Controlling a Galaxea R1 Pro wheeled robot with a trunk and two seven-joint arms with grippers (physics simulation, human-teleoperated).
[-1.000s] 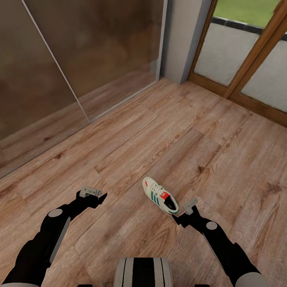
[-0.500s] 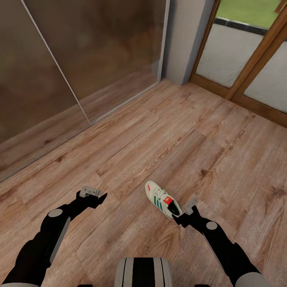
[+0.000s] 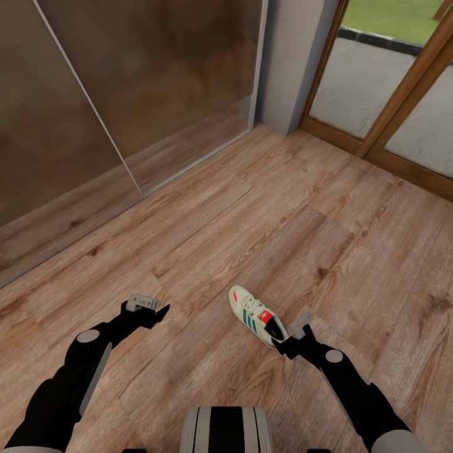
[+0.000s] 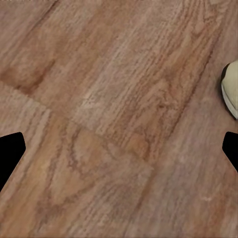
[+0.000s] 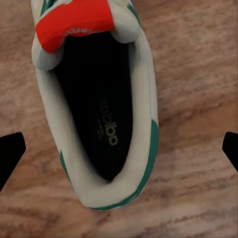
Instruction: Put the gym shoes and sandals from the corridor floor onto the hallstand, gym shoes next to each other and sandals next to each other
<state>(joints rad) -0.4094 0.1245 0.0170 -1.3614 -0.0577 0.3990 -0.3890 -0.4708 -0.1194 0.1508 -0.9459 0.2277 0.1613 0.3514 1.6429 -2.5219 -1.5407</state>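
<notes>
One gym shoe, white with green stripes and a red-orange tongue, lies on the corridor floor with its toe pointing away from me. My right gripper hovers open just behind the shoe's heel. In the right wrist view the gym shoe shows its dark heel opening between the spread fingertips of the right gripper, which do not touch it. My left gripper hangs open over bare planks to the shoe's left. In the left wrist view the left gripper faces the floor, and the shoe's toe shows at the edge.
A tall brown glossy sliding panel runs along the left and far side. A grey pillar stands in the far corner. A wood-framed glass door closes the right side. Open plank floor lies ahead of the shoe.
The whole picture has shifted slightly, so the camera moved. The shoe now lies a little nearer my right gripper. Both grippers remain open.
</notes>
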